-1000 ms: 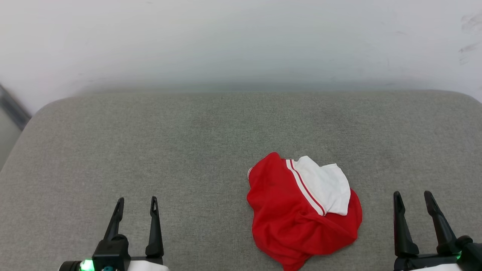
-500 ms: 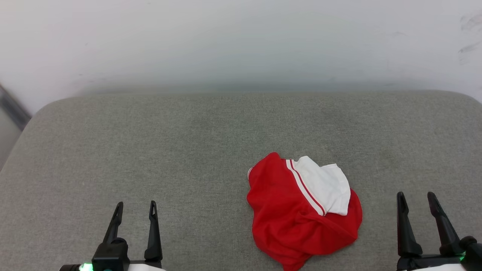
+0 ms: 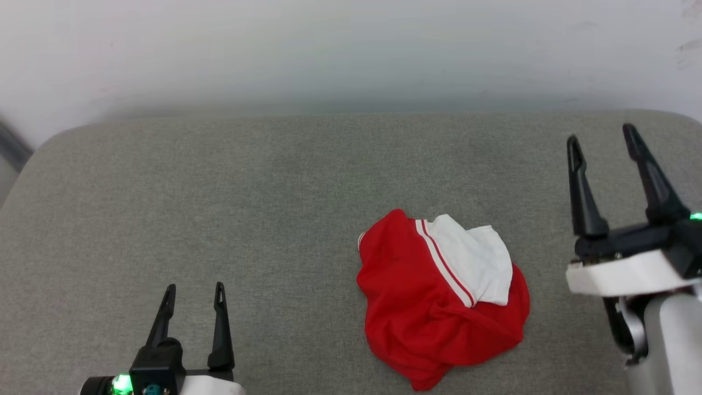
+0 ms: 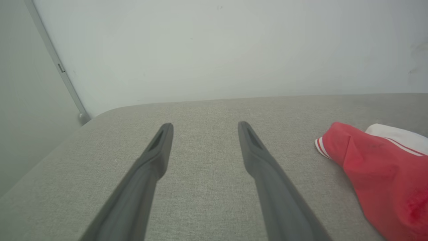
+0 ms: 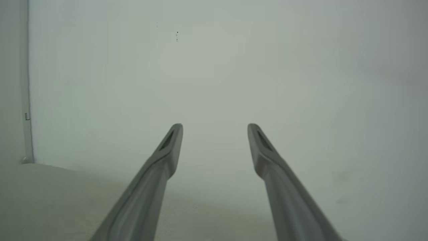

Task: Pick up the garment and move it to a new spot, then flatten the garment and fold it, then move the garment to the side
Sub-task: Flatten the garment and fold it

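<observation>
The garment [image 3: 428, 307] lies in a crumpled heap on the grey fabric pad [image 3: 219, 192], right of the middle and closer to the near edge than to the far one. Its red body is bunched. 1 white sleeve is folded over the top on the side toward the right edge, with red-and-white striped trim along the seam.

The left pincer [image 3: 195, 286] sits low by the near edge, left of the middle, well apart from the garment. Its 2 dark fingers are spread wide with nothing between them. In the left wrist view that pincer [image 4: 204, 124] frames bare pad, with the garment [image 4: 378, 170] off to one side.

The right pincer [image 3: 600, 133] is near the right edge, fingertips toward the far edge, released and empty, clear of the garment. Its own wrist view shows the right pincer [image 5: 214, 125] spread against the pale wall [image 5: 214, 67].
</observation>
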Available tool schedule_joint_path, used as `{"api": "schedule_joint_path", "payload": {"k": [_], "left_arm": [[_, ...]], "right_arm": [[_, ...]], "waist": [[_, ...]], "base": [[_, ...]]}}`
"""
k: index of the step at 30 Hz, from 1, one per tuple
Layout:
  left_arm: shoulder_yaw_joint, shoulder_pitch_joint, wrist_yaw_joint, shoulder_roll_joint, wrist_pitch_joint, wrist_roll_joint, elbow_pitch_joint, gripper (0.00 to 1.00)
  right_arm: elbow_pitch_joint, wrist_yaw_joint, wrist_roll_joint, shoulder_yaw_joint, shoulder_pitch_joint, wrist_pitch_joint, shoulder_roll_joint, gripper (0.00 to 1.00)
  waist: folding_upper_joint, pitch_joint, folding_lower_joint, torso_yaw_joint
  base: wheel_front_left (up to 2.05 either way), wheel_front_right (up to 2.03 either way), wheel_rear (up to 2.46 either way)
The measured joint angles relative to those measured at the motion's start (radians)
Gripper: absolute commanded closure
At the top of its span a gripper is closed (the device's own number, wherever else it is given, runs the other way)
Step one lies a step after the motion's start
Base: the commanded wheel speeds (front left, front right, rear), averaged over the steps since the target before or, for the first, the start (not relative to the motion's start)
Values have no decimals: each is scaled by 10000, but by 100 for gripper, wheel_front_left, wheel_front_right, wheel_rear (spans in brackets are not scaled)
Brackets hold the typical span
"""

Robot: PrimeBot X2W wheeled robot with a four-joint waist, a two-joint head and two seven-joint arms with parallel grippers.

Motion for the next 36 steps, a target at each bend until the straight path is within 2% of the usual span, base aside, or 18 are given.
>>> {"api": "schedule_joint_path", "payload": {"k": [5,7,13,18,21,28,36], "left_arm": [[-10,-197,-10,-35,0,40,-25,0],[-13,-213,-8,-44,0,31,-35,0],[-102,-480,-4,-73,0,-44,-40,0],[-251,-820,-82,-82,0,-56,-27,0],[-332,-1074,-96,-86,0,-65,-25,0],[-709,-1684,-40,-90,0,-303,-35,0],[-1097,-2185,136,-92,0,-479,-54,0]], "right_arm": [[1463,0,332,901,-1956,56,-1220,0],[2046,0,637,1584,-2689,729,-1778,0],[2980,-2,2740,4374,-4554,4224,-3595,0],[2911,0,5250,7311,-5816,7440,-5162,0],[2719,0,6255,8592,-6740,8761,-5896,0],[2984,0,8025,10435,-8299,11141,-6266,0],[4140,0,8855,11260,-8821,11607,-6052,0]], "waist": [[0,306,0,64],[-1,429,1,87],[0,862,1,189],[0,1295,1,313],[0,1596,1,422],[0,2419,1,783],[0,3389,2,1262]], "base": [[0,0,0],[0,0,0],[0,0,0],[0,0,0],[0,0,0],[0,0,0],[0,0,0]]}}
